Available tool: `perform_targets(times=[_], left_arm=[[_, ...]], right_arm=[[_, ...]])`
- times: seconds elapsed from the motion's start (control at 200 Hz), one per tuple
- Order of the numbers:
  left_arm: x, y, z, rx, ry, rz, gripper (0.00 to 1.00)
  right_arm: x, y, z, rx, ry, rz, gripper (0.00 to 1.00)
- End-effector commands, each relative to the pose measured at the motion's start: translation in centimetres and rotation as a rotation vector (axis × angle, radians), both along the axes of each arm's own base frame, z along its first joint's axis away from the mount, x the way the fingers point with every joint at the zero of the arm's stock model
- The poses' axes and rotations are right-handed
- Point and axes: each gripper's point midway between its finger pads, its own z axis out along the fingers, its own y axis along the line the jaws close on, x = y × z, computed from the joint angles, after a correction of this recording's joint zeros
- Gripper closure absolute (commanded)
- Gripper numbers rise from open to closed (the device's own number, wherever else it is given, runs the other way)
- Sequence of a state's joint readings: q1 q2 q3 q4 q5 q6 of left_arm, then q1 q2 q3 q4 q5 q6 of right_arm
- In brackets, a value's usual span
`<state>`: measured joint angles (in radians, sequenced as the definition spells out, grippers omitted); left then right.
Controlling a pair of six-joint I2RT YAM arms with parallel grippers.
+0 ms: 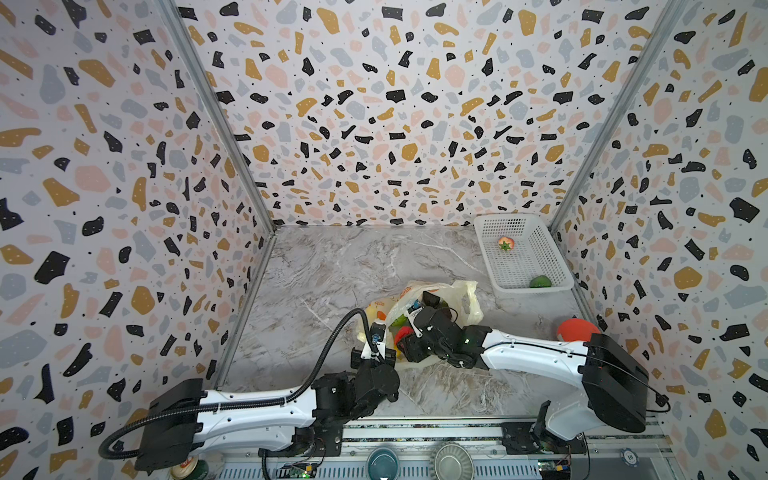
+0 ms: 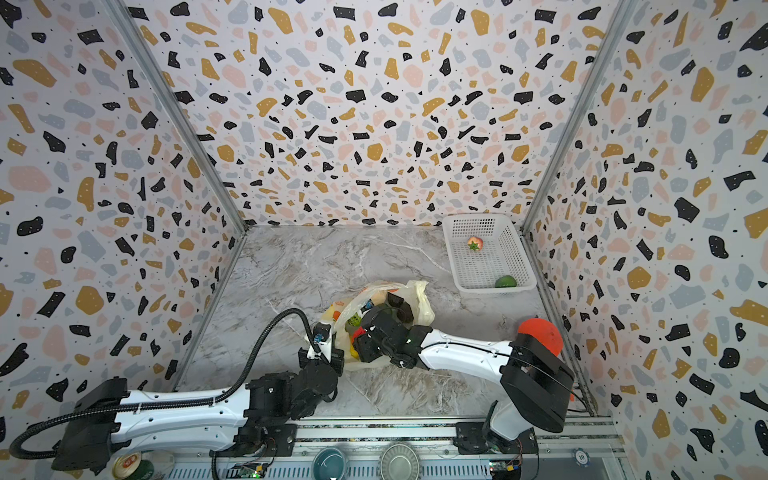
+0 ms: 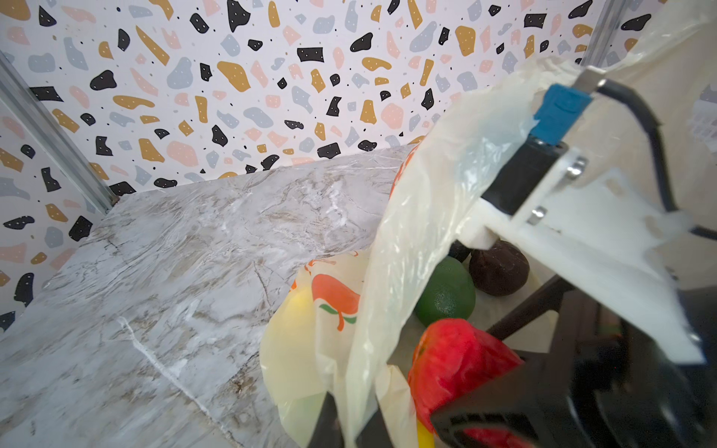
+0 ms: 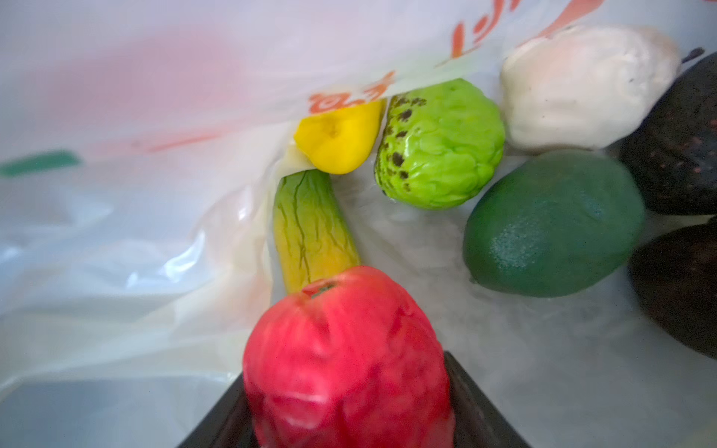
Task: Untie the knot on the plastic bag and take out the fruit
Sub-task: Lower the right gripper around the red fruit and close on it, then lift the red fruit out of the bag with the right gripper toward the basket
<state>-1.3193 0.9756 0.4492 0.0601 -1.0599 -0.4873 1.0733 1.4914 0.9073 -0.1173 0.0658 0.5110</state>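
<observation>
Clasping wrinkled red fruit [image 4: 341, 341], right end effector [image 4: 349, 407], crinkly translucent plastic bag [image 1: 467, 297]

Both top views: high, front, looking down whole table [image 1: 332, 270]. Wrist views close; both share plastic bag [image 3: 407, 232] interior.

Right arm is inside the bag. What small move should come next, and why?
Probably lift the right gripper straight up out of the plastic bag: its fingers grip the red fruit, and the left gripper holds the bag's edge open.
</observation>
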Motion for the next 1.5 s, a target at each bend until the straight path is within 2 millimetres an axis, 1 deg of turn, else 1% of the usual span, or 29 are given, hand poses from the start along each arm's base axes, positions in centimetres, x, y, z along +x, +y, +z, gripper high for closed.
perform_targets(times=[0.0, 0.07, 0.135, 0.355, 0.486, 0.586, 0.706, 0.846, 0.926, 1.021, 1.101, 1.186, 1.236, 1.281, 1.367, 1.402, 1.497], left_arm=[[0.4, 0.0, 1.8, -0.041, -0.025, 0.038, 1.00], [0.4, 0.0, 1.9, -0.043, -0.025, 0.044, 1.00], [0.4, 0.1, 1.9, -0.044, -0.024, 0.044, 1.00], [0.3, 0.3, 1.6, -0.030, -0.018, 0.045, 1.00], [0.3, 0.3, 1.3, -0.027, -0.012, 0.042, 1.00], [0.3, 0.3, 1.1, -0.026, -0.010, 0.042, 1.00], [0.3, 0.3, 1.0, -0.027, -0.008, 0.039, 1.00], [0.3, 0.2, 1.0, -0.028, -0.007, 0.038, 1.00], [0.3, 0.2, 1.0, -0.026, -0.006, 0.036, 1.00], [0.3, 0.1, 1.1, -0.023, -0.006, 0.033, 1.00], [0.3, 0.0, 1.1, -0.018, -0.005, 0.030, 1.00], [0.3, 0.0, 1.1, -0.018, -0.007, 0.028, 1.00], [0.2, 0.0, 1.1, -0.016, -0.005, 0.024, 1.00], [0.2, 0.0, 1.0, -0.014, -0.005, 0.021, 1.00], [0.2, -0.1, 1.0, -0.012, -0.006, 0.016, 1.00], [0.2, -0.2, 1.0, -0.011, -0.007, 0.012, 1.00], [0.2, -0.4, 1.1, -0.007, -0.007, -0.001, 1.00]], right_arm=[[-1.7, -1.5, 0.7, -0.063, -0.019, 0.041, 0.46], [-2.3, -1.9, 1.4, -0.067, -0.029, 0.051, 0.46], [-2.5, -2.2, 2.5, -0.052, -0.042, 0.054, 0.46], [-3.3, -3.4, 6.6, 0.012, -0.079, 0.060, 0.46], [-3.7, -3.5, 9.3, 0.059, -0.095, 0.076, 0.46], [-3.8, -3.4, 11.8, 0.083, -0.107, 0.087, 0.46], [-3.9, -3.4, 15.4, 0.116, -0.121, 0.093, 0.46], [-3.8, -4.1, 19.4, 0.158, -0.147, 0.082, 0.46], [-3.2, -4.8, 22.0, 0.183, -0.172, 0.068, 0.46], [-1.7, -6.0, 25.1, 0.225, -0.193, 0.049, 0.46], [0.2, -7.3, 27.5, 0.252, -0.209, 0.012, 0.46], [2.9, -9.2, 29.7, 0.284, -0.238, -0.044, 0.46], [4.7, -10.3, 30.4, 0.290, -0.256, -0.080, 0.46], [6.5, -11.3, 30.3, 0.281, -0.266, -0.114, 0.46], [10.1, -13.4, 29.2, 0.257, -0.270, -0.188, 0.46], [11.5, -14.2, 28.5, 0.255, -0.266, -0.216, 0.46], [15.3, -17.1, 26.5, 0.261, -0.264, -0.316, 0.46]])
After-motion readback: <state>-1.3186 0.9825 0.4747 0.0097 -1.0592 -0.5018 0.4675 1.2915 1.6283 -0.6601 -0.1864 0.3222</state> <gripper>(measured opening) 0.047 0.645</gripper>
